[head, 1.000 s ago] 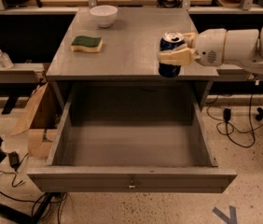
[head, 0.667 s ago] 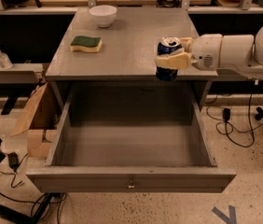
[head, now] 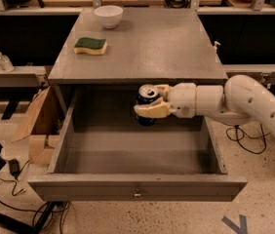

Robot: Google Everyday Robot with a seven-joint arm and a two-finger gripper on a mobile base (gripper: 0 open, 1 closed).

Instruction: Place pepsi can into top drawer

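The pepsi can, dark blue with a silver top, is held upright in my gripper, whose cream fingers are shut around its sides. The white arm reaches in from the right. The can hangs over the back middle of the open top drawer, just in front of the cabinet's top edge and above the drawer floor. The drawer is pulled fully out, with a flat grey front panel and a small keyhole at its centre.
On the grey cabinet top lie a green-and-yellow sponge at the left and a white bowl at the back. A cardboard box stands left of the drawer. Cables lie on the floor at both sides.
My gripper has carried the can from above the cabinet top's right front corner leftward and down, to over the open drawer's back.
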